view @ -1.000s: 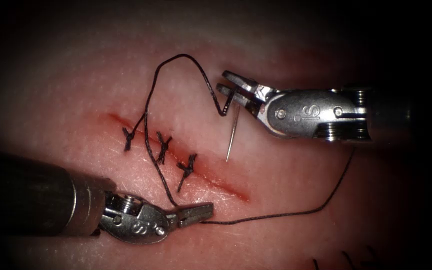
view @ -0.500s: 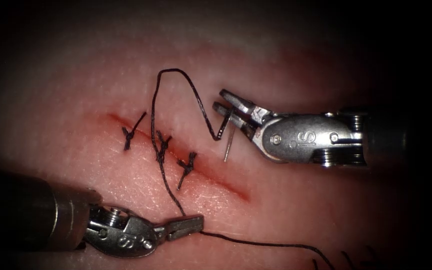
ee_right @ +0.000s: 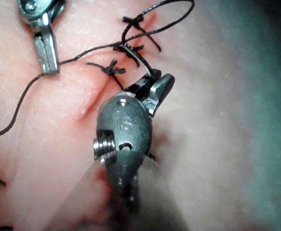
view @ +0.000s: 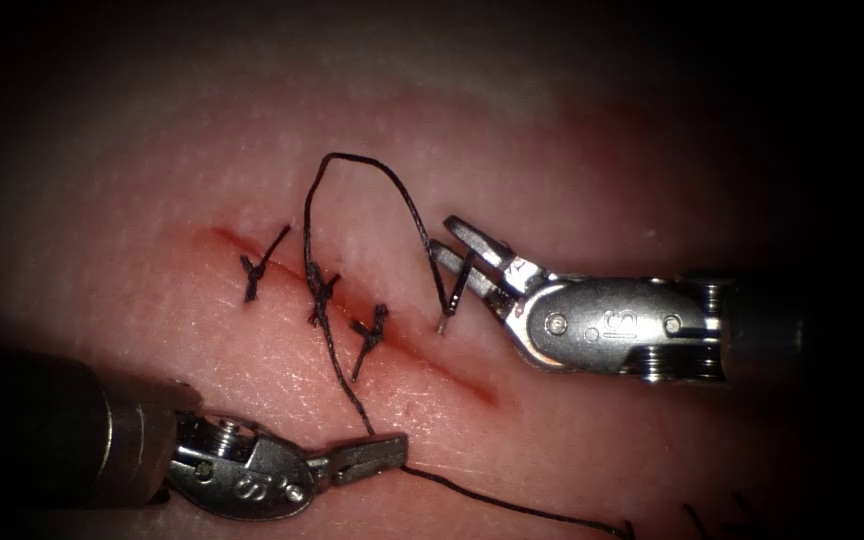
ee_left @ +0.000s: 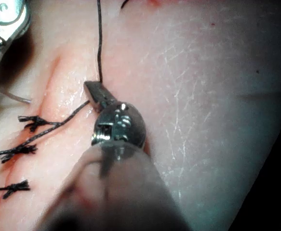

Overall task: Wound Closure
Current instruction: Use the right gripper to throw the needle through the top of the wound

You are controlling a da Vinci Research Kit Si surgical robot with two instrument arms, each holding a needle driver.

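1. Now 2 tools are in the endoscope view: the left arm's silver needle driver, near the lower end of the cut, and the right arm's silver needle driver, on the right side of the cut.
2. Left tool: jaws pressed together on the thin dark thread.
3. Right tool: jaws clamped on the thin curved steel needle near its thread end. Its pale end sits at the tissue just right of the cut; cannot tell if it is in.
4. 1 thread: it goes from the needle up in an arch, down across the cut, through the left jaws, then off toward the lower edge.
5. 1 long red cut in the pale pink tissue, w/ 3 dark knotted stitches across it; the lower right stretch of the cut is still unstitched.
6. Left wrist view shows a pale sliver beside the cut, prob. the needle's tip; the endoscope shows this too.
7. Right wrist view has both tools, and the right jaws close to the stitches.
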